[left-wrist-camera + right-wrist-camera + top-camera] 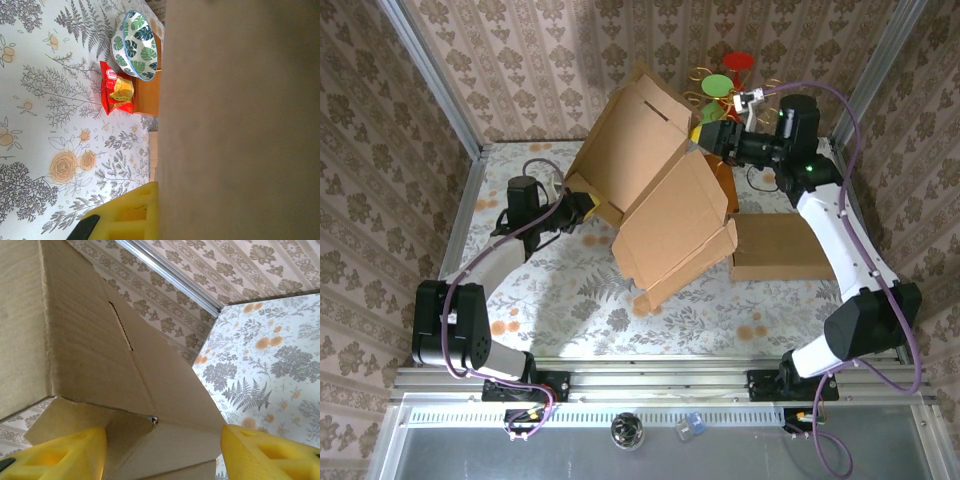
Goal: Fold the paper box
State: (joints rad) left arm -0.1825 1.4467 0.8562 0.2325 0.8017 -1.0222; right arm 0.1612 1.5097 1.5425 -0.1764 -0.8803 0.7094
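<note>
Left tool (582, 208) is seen clenched on a lower panel of the paper box (655, 185), toward the left edge of the bench (570, 300). In its wrist view one yellow finger (125, 220) is made out; the other is hidden behind cardboard blocking approx. half the frame. Right tool (705, 135) is spread open at the box's far-right corner. Its fingers are cut off by the frame bottom in its wrist view, w/ the corner between them; contact can't be told. Box is held tilted, flaps open, over bench centre toward the far edge. Leaf-print bowl (136, 45) sits by an orange-brown object (149, 97) partly hidden by the box, w/ a red snack bag (117, 94) beside it. Flat cardboard piece (780, 245) lies near the right edge, partly under the right arm.
</note>
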